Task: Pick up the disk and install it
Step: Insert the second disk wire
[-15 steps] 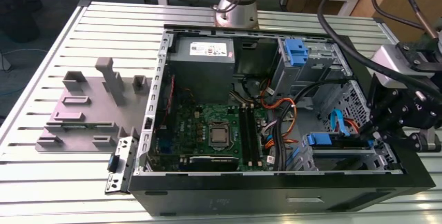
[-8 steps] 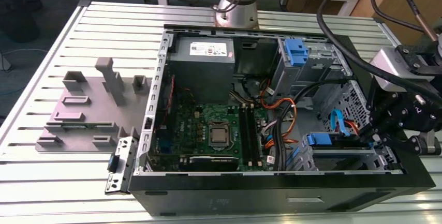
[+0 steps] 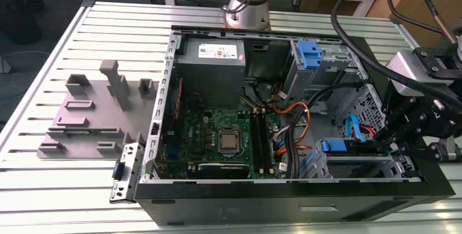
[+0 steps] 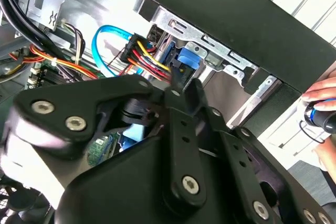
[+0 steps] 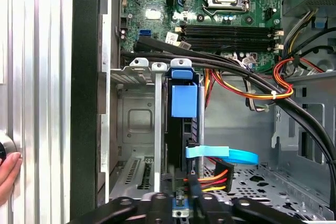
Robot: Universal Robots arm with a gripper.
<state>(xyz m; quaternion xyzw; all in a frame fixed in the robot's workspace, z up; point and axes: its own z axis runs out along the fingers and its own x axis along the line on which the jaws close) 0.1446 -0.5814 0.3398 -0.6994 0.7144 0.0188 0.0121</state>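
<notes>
On the slatted table (image 3: pixel 65 191) the open case (image 3: pixel 289 204) lies on its side. The gripper (image 5: pixel 181 200) hangs over the case's front corner on the exterior view's right, and I cannot tell whether it is open or closed. The disk (image 5: pixel 184 103) stands on edge in the bay at that corner, its cabled end just beside the gripper.
</notes>
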